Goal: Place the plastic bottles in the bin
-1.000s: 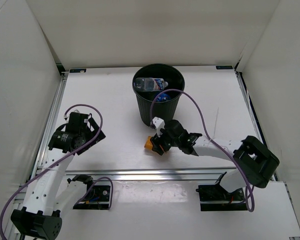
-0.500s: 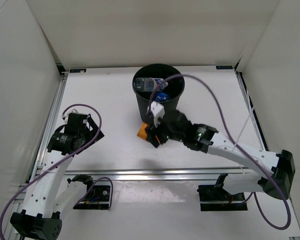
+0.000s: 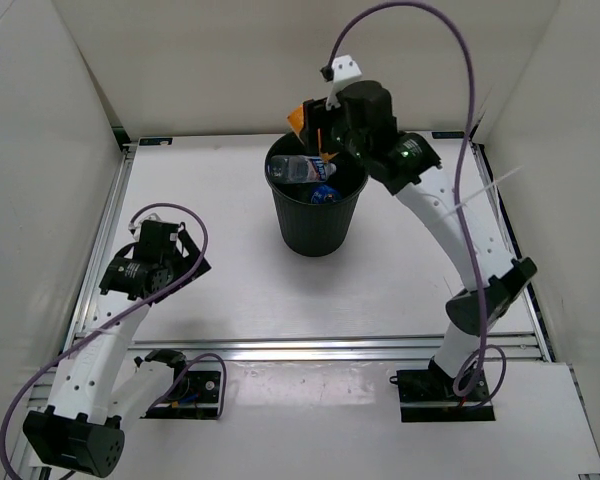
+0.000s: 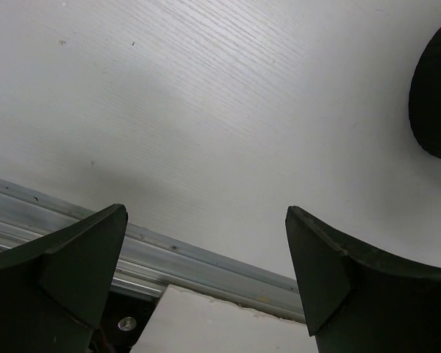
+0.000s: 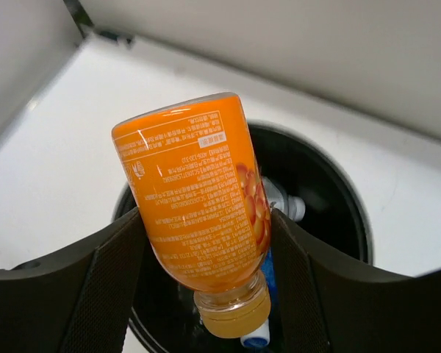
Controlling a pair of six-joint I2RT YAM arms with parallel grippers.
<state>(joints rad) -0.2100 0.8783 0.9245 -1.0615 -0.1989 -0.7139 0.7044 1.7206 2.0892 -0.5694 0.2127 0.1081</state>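
Note:
My right gripper (image 3: 315, 125) is shut on the squat orange bottle (image 5: 195, 202) and holds it, cap down, above the far rim of the black bin (image 3: 318, 222). The orange bottle shows only as an orange edge in the top view (image 3: 297, 118). In the right wrist view the bin's open mouth (image 5: 331, 198) lies right below the bottle. A clear bottle with a blue label (image 3: 302, 168) lies inside the bin, with a blue cap (image 5: 256, 342) showing below. My left gripper (image 3: 180, 262) is open and empty, low over the table at the left.
White walls enclose the table on the left, back and right. An aluminium rail (image 3: 310, 350) runs along the near edge and shows in the left wrist view (image 4: 198, 257). The bin's dark side (image 4: 435, 103) shows at the right edge of that view.
My right arm has lifted the orange bottle from the table in front of the bin up and back, to above the bin's far rim. The left arm has barely moved.

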